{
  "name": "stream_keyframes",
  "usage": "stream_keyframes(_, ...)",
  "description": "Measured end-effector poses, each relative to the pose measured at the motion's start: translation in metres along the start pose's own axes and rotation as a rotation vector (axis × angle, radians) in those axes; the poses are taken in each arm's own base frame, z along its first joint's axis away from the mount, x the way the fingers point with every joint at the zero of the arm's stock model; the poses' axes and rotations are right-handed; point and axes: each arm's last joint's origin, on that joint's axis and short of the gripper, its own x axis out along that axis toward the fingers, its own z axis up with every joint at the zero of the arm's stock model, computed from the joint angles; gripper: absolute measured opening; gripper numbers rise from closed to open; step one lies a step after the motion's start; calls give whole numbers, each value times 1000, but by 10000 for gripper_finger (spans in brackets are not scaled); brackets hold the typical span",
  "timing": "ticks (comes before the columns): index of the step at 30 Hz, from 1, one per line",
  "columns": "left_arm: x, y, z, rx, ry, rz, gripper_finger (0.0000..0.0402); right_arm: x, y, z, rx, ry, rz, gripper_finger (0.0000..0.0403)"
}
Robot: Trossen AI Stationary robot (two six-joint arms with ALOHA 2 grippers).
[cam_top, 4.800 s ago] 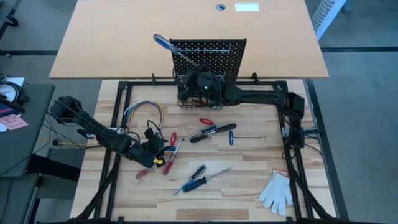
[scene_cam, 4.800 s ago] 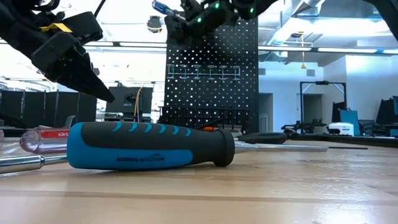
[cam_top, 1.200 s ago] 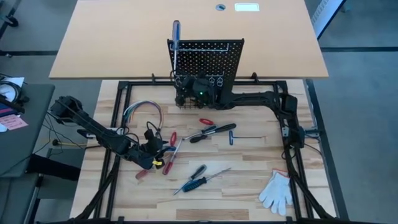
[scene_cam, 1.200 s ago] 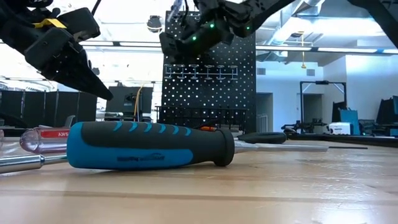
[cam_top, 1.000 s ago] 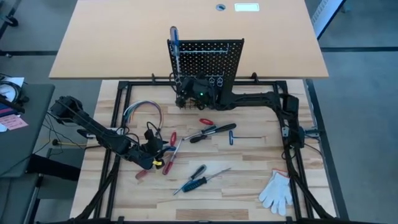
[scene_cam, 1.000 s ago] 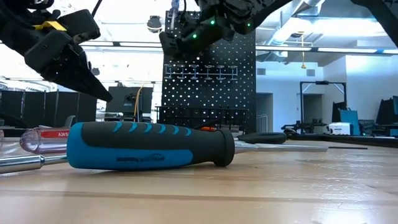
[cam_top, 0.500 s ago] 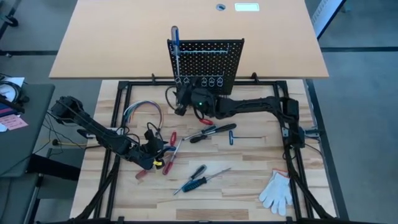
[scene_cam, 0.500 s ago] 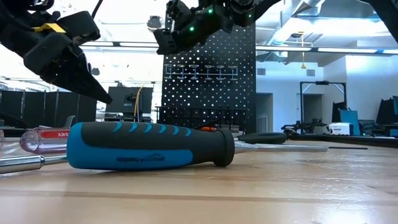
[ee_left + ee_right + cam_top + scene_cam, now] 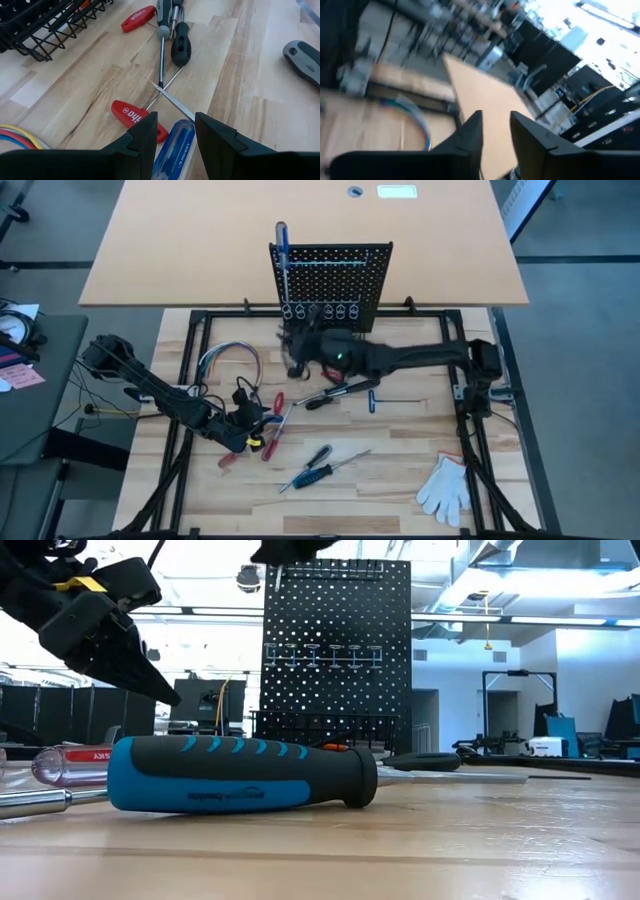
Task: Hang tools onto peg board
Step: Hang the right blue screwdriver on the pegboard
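In front of the board (image 9: 330,275), my right fingers (image 9: 492,131), empty and apart, could knock tools (image 9: 340,391) if I swing low.

Even, bright overhead light on the high view, soft shadows only. Low view backlit: ceiling strips and windows blow out behind my left gripper (image 9: 150,680), which reads as silhouette. Past my right fingers (image 9: 470,132) everything smears with motion blur. Left wrist view sharp beyond fingers.
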Motion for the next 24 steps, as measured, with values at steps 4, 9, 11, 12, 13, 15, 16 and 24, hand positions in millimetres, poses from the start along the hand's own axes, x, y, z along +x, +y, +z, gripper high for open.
stream_keyframes(4,0,0,0,-5,-4,-3,127,11,-32,-7,103,-49,-60,20)
stream_keyframes(9,0,0,0,-4,-4,-3,127,30,-57,-33,210,-19,-119,10)
stream_keyframes(11,0,0,1,-1,-5,-2,127,35,-66,-43,244,7,-134,11)
stream_keyframes(12,0,0,1,-1,-5,-1,127,36,-70,-46,253,19,-141,10)
stream_keyframes(13,0,0,1,0,-5,0,127,37,-72,-49,258,31,-144,8)
stream_keyframes(15,0,0,1,1,-6,0,127,38,-75,-52,258,45,-147,6)
stream_keyframes(16,0,0,1,1,-6,0,127,38,-74,-52,256,47,-146,6)
stream_keyframes(24,0,0,1,2,-7,2,127,31,-51,-42,189,66,-77,8)
